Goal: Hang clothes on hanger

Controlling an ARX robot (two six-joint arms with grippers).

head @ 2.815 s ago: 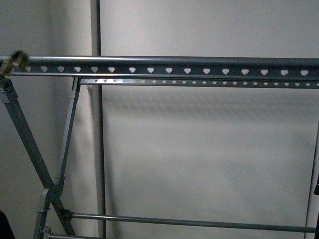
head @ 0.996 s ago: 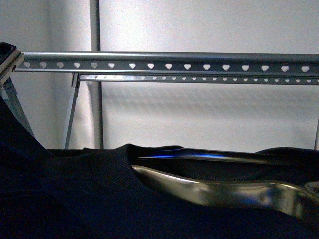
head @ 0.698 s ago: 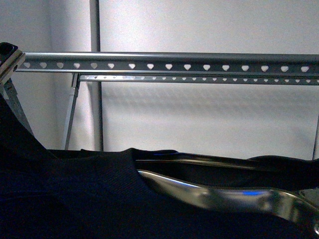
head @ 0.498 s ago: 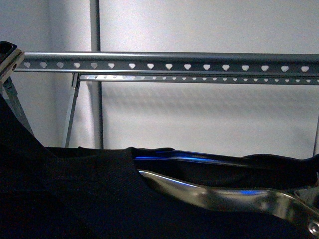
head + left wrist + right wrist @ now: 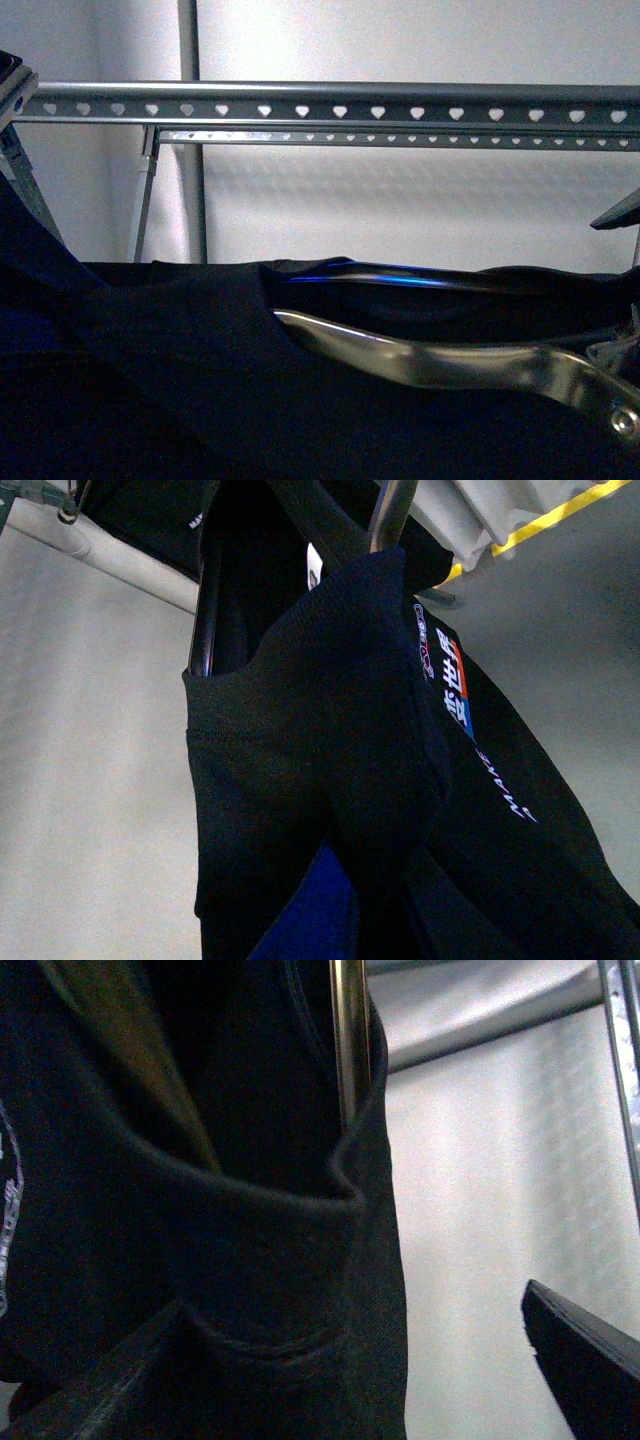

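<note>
The black T-shirt [image 5: 170,370] fills the lower half of the front view, hanging below and in front of the grey rack's top rail [image 5: 340,104] with its row of heart holes. A shiny metal coat hanger [image 5: 430,365] sits inside its collar. In the left wrist view the shirt [image 5: 330,740] shows its white, blue and orange lettering [image 5: 455,690]. My left gripper is shut on the shirt, and the cloth hides its jaws. My right gripper [image 5: 350,1310] is open. One finger [image 5: 585,1350] is clear of the shirt [image 5: 200,1210] and the other [image 5: 90,1390] lies against it.
A white wall stands behind the rack. A second, thinner punched rail [image 5: 400,138] runs just behind the top one. The rack's slanted leg [image 5: 25,185] is at the left. A dark finger tip [image 5: 615,215] juts in at the right edge. The rail also shows in the right wrist view [image 5: 625,1060].
The T-shirt on its coat hanger has come up into the front view, covering the rack's lower part. The rail now sits a little higher in the frame. A dark finger tip has appeared at the right edge.
</note>
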